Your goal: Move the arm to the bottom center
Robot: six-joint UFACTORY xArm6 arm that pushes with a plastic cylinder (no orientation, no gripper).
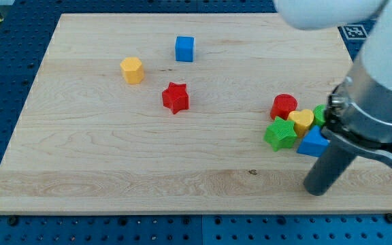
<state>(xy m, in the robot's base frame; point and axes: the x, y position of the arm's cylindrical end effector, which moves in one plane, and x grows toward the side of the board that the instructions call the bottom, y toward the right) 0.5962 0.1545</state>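
Here, a wooden board [114, 156] filling most of the view, blue surround at the edges. Over the view's right, the arm's pale bulk and grey collar, ending in the dark rod; my tip [316, 190] down on the board near the bottom right, just below a cluster of blocks. No claw on this rig, only the bare rod, so nothing to open, clench or grasp. In the cluster, from the larger pieces down: green star [280, 133], blue block [312, 143] just above the tip, red cylinder [284, 106], yellow heart [302, 120], and a green sliver [320, 114] mostly hidden behind the arm, shape not clear. Well apart, toward the top left: red star [175, 97], blue cube [184, 49], yellow hexagon [133, 70]. Target spot, bottom center of the board, bare wood lying to the view's left of the tip at much the same depth. Likely a plain leftward slide along the bottom edge, passing below the cluster and touching no block.
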